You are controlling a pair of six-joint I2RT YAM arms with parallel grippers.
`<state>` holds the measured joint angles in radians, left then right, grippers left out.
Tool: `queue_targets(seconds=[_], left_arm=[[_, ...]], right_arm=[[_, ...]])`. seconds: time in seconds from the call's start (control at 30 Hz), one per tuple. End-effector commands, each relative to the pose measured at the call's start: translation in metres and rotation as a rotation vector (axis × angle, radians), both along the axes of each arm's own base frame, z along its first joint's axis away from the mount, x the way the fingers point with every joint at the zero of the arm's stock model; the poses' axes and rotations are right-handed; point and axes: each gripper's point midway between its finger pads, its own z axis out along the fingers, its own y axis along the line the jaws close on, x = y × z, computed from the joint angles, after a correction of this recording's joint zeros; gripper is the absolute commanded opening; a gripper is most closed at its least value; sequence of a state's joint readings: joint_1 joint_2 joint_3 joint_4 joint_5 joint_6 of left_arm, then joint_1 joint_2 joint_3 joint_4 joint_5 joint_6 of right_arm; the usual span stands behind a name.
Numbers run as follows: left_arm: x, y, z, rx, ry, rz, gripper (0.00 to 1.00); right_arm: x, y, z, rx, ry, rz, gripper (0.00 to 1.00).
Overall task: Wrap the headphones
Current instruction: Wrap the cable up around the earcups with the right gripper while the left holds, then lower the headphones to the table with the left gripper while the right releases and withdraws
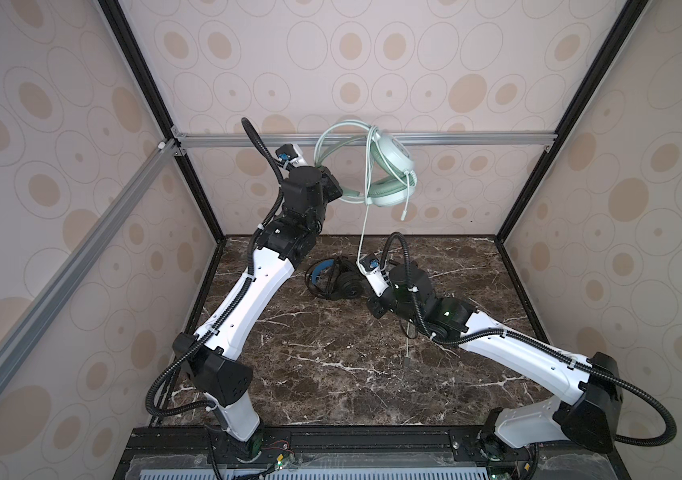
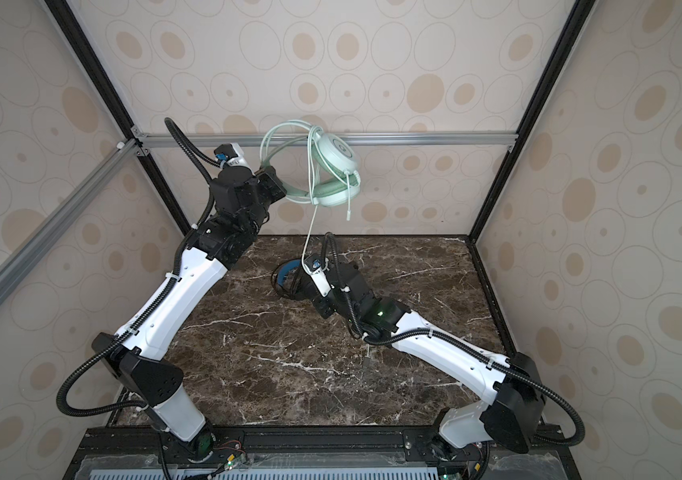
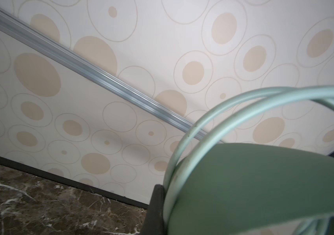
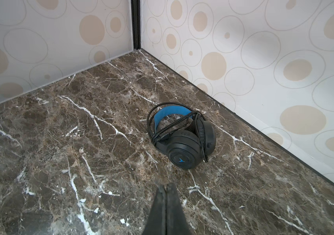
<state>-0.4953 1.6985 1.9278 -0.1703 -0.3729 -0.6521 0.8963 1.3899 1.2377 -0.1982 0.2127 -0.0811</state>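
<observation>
Status: left gripper [image 1: 341, 192] clamped the green headphones [image 1: 391, 166], raised at far centre; right gripper [image 4: 165, 203] was closed, empty.
The black headphones [image 4: 184, 142] lay on the table [image 4: 60, 142], centre, partly hidden by the right arm [image 2: 435, 340] in a top view. One black earcup bore a blue arrow logo [image 4: 181, 160]; the green earcup's ring mark [image 1: 390, 145] was unreadable. The left fingertips [image 3: 156, 203] were mostly hidden.

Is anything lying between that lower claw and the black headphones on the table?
Nothing visible. In the right wrist view only bare marble table separates the shut right gripper from the black headphones. The pale green cable hanging by that wrist does not show in that gap.
</observation>
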Motion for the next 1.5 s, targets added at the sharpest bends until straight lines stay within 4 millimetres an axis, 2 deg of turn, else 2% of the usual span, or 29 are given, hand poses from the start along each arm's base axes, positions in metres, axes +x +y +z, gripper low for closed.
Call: queue_targets(seconds=[0.0, 0.1, 0.27, 0.43, 0.73, 0.87, 1.0, 1.17, 1.37, 1.47], left_arm=[[-0.005, 0.037, 0.007, 0.058, -0.05, 0.179, 0.0], [-0.006, 0.044, -0.033, 0.169, 0.025, 0.216, 0.0], [-0.021, 0.041, -0.073, 0.344, 0.102, 0.197, 0.0], [-0.047, 0.034, -0.1, 0.512, 0.153, 0.105, 0.0], [-0.091, 0.031, -0.131, 0.653, 0.241, -0.097, 0.0], [-0.108, 0.025, -0.13, 0.675, 0.242, -0.2, 0.0], [-0.122, 0.012, -0.131, 0.69, 0.254, -0.325, 0.0], [-0.137, -0.001, -0.117, 0.624, 0.207, -0.426, 0.0], [-0.156, -0.03, -0.1, 0.537, 0.122, -0.605, 0.0], [-0.16, -0.033, -0.088, 0.506, 0.088, -0.625, 0.0]], right_arm=[[-0.013, 0.0, 0.031, -0.055, -0.061, 0.037, 0.0], [-0.012, 0.0, 0.052, -0.056, -0.076, 0.039, 0.0], [-0.005, -0.004, 0.078, -0.106, -0.13, 0.023, 0.0], [0.008, -0.012, 0.098, -0.209, -0.206, -0.006, 0.0], [0.045, -0.051, 0.101, -0.378, -0.241, -0.094, 0.0], [0.059, -0.064, 0.098, -0.402, -0.235, -0.134, 0.01], [0.072, -0.081, 0.098, -0.351, -0.194, -0.187, 0.04], [0.083, -0.1, 0.093, -0.259, -0.132, -0.238, 0.07], [0.09, -0.118, 0.083, -0.164, -0.061, -0.29, 0.09], [0.09, -0.123, 0.08, -0.141, -0.052, -0.299, 0.09]])
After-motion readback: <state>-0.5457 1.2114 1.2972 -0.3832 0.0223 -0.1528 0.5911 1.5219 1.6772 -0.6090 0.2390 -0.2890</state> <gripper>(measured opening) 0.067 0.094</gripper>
